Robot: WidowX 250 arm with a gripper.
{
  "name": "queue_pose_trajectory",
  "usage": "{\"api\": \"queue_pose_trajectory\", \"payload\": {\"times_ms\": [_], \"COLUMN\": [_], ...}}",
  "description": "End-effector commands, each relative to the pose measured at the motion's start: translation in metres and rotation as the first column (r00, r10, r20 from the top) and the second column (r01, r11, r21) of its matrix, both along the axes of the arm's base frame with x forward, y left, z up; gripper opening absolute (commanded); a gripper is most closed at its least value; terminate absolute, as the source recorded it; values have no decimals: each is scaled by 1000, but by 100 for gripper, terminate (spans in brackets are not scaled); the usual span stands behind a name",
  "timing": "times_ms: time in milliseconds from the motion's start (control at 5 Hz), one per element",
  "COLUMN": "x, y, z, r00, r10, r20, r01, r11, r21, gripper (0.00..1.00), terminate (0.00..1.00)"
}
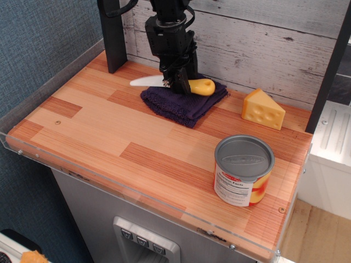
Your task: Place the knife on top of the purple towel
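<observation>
The knife [189, 86] has a white blade [147, 81] pointing left and a yellow-orange handle. It lies across the far edge of the purple towel [184, 101], with the blade sticking out over the wood. My black gripper [176, 83] stands upright over the knife where blade meets handle. Its fingers straddle the knife, but whether they grip it or stand apart I cannot tell.
A yellow cheese wedge [263, 109] sits to the right of the towel. A tin can [243, 170] stands at the front right. A black post [112, 33] rises at the back left. A white plank wall [263, 44] runs behind the table.
</observation>
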State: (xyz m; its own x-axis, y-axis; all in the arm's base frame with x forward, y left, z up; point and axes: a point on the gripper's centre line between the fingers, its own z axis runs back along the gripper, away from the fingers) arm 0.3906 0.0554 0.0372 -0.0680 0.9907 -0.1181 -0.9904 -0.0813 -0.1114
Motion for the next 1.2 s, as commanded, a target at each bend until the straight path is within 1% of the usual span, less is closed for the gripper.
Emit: {"api": "queue_pose_trajectory", "payload": {"times_ms": [0,200,400,600,800,1000], "x": [7,-1,-21,-37,-46,-51], "y": [8,9,11,19,17,-1], "z": [36,56,69,77,93,102], "r00": [994,985,945,837,675,468], "r10": [-57,-131,-315,-547,-737,-873], "r20": [92,113,89,8,-36,-137], "r01": [58,128,304,533,726,872], "r11": [998,991,946,819,654,430], "r21": [-14,38,114,210,212,236], "gripper": [100,100,100,100,100,100], "terminate": [0,0,0,0,0,0]}}
